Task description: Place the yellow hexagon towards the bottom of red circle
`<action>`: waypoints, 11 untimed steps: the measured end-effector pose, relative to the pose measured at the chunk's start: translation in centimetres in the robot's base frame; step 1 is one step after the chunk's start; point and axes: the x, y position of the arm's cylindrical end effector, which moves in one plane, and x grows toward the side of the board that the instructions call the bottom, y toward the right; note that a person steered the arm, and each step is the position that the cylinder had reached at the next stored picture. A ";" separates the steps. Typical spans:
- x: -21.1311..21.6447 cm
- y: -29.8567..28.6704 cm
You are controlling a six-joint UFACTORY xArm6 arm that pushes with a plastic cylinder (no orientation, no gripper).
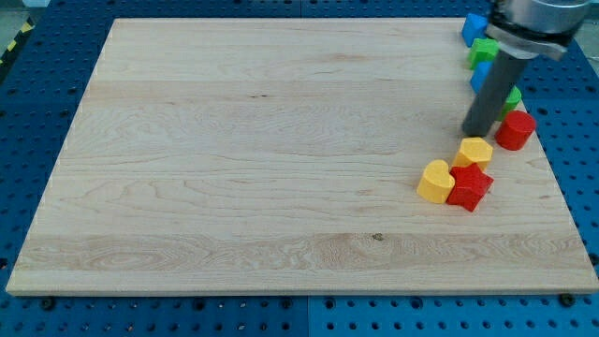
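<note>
The yellow hexagon [474,151] lies near the board's right side. The red circle [515,130] sits just to its upper right. My tip [478,137] is at the hexagon's top edge, touching or nearly touching it, left of the red circle. A red star [469,186] lies right below the hexagon, with a yellow heart [435,181] against the star's left side.
A blue block [474,28], a green block [483,51], another blue block [480,77] and a green block [512,96] stand in a column at the view's top right, partly hidden by the arm [533,23]. The board's right edge [560,187] is close.
</note>
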 end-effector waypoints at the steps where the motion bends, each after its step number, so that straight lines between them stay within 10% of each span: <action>1: 0.7 -3.4; 11: 4.9 1.3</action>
